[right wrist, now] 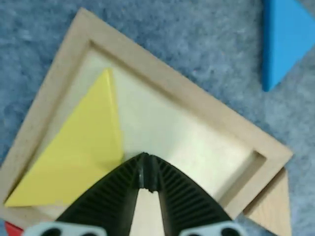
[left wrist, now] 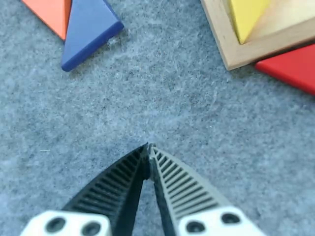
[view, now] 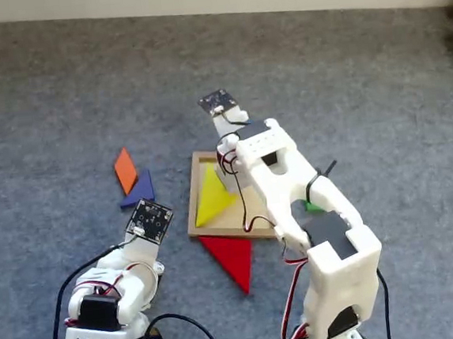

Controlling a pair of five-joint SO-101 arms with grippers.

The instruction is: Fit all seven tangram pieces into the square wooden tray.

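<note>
Right gripper (right wrist: 146,169) hangs closed and empty over the square wooden tray (right wrist: 197,102), its tip at the edge of the yellow triangle (right wrist: 78,147) lying flat inside against the rim. The left gripper (left wrist: 149,147), also closed on nothing, sits low over the grey felt of the bench. Outside the tray lie a red triangle (view: 233,258) just beside its rim, an orange parallelogram (view: 125,170) touching a dark blue triangle (view: 137,191), a light blue triangle (right wrist: 285,34), a pale wooden triangle (right wrist: 273,206) and a green piece (view: 313,205) half hidden by the right arm. These pieces look thin, stiff and light, with smooth painted faces that would likely slip. The best hold is probably a pinch across two opposite edges near the middle, jaws pressed slightly into the felt.
</note>
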